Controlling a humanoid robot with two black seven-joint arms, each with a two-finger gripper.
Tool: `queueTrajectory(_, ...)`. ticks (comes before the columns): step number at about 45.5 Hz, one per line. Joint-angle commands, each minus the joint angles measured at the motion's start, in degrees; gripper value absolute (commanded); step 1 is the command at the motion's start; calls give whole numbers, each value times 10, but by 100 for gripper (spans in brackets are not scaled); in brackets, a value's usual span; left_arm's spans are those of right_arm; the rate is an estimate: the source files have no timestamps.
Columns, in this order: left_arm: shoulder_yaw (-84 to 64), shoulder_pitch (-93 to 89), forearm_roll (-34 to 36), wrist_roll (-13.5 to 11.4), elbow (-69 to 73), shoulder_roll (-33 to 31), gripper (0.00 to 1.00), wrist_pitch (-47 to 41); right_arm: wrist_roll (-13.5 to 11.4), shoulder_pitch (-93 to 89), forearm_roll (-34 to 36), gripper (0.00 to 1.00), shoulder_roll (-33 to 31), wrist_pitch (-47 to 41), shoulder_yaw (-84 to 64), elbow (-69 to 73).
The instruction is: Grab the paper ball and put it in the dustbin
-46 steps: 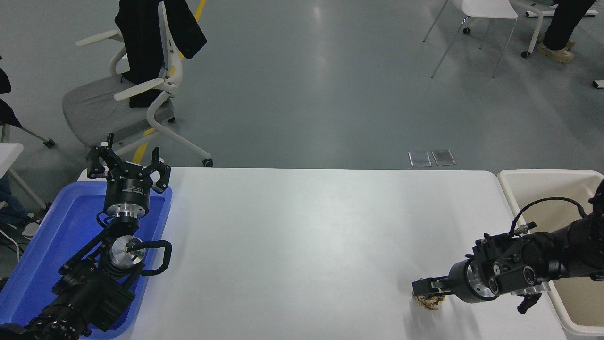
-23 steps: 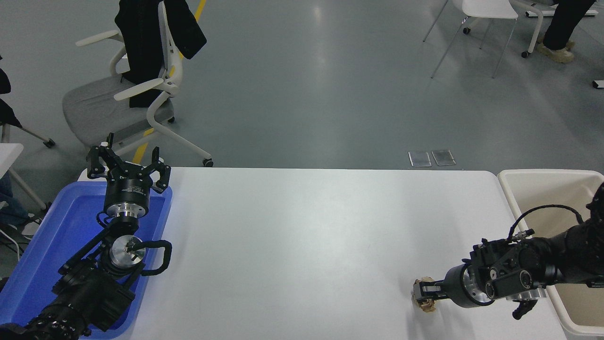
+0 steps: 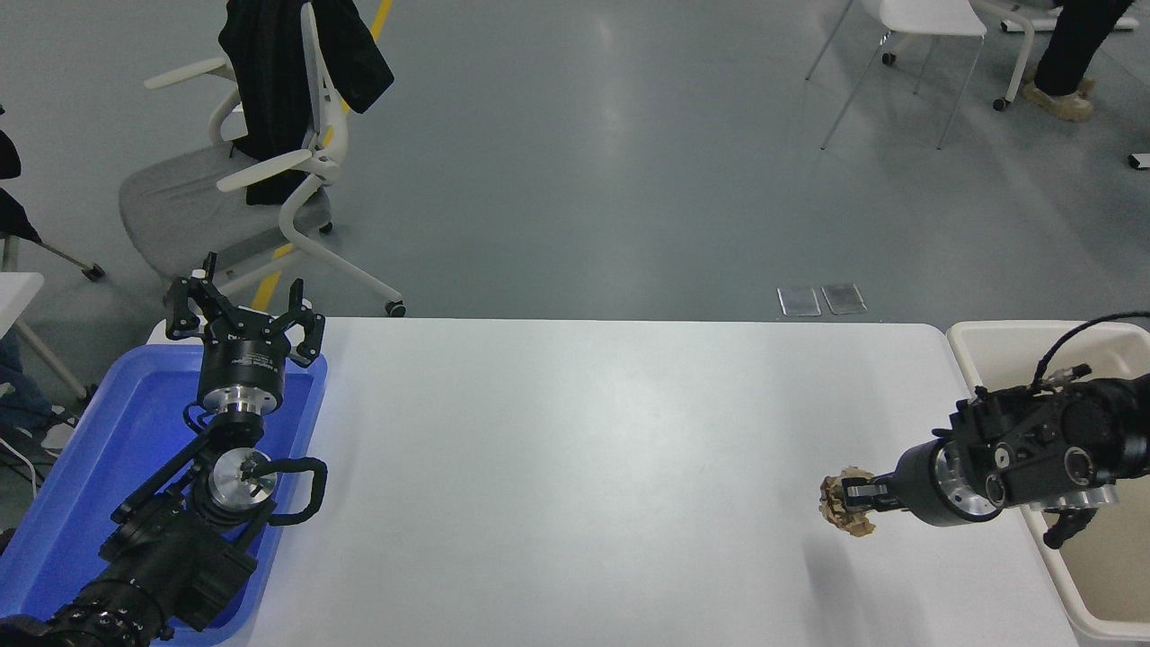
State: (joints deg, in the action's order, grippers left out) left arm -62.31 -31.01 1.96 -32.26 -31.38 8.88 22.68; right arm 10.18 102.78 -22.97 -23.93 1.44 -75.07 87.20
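Nearest to the camera, at the lower left, the left arm is parked over a blue plastic tray (image 3: pixel 67 467) that lies on the left end of the white table (image 3: pixel 557 467). Its left gripper (image 3: pixel 243 316) points away toward the far edge of the tray, and its jaws are spread apart with nothing between them.

At the lower right, the right arm comes in from the right edge and reaches leftward over the table. The right gripper (image 3: pixel 853 503) has its jaws clenched on the paper ball (image 3: pixel 844 512), a small crumpled wad of tan-brown paper with lighter patches. The ball is lifted above the table, and a faint shadow lies on the surface below it, toward the near edge. It hangs near the right end of the table, on the left of the dustbin (image 3: pixel 975 337) and not over it.

The dustbin is a big cream plastic bin with a thick rounded rim, standing just beside the right end of the table. The body of the right arm crosses above its opening.

Beyond the table is a grey floor. At the far left stands a white office chair (image 3: pixel 225 198) with a dark jacket (image 3: pixel 287 63) hanging on its back. At the far right I see a white chair (image 3: pixel 916 18) and the legs of a person (image 3: pixel 1074 54).
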Motion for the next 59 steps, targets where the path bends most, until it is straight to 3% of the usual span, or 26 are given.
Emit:
queueTrajectory(1, 0, 1, 1, 0, 0, 1, 99, 0, 2, 235, -1, 0, -23, -71, -85, 93)
queueTrajectory(20, -2, 2, 1, 0, 0, 1, 99, 0, -1, 460, -2, 0, -16, -271, -119, 113)
queueTrajectory(30, -2, 2, 1, 0, 0, 1, 99, 0, -7, 465, -8, 0, -14, -281, -122, 112)
queueTrajectory(39, -1, 2, 0, 0, 0, 1, 99, 0, -6, 458, -70, 0, -20, -276, -185, 101)
queueTrajectory(52, 0, 1, 0, 0, 0, 1, 99, 0, -7, 371, -197, 0, -154, -268, -221, -10)
queueTrajectory(59, 0, 1, 0, 0, 0, 1, 99, 0, -7, 243, -208, 0, -222, -208, -198, -137)
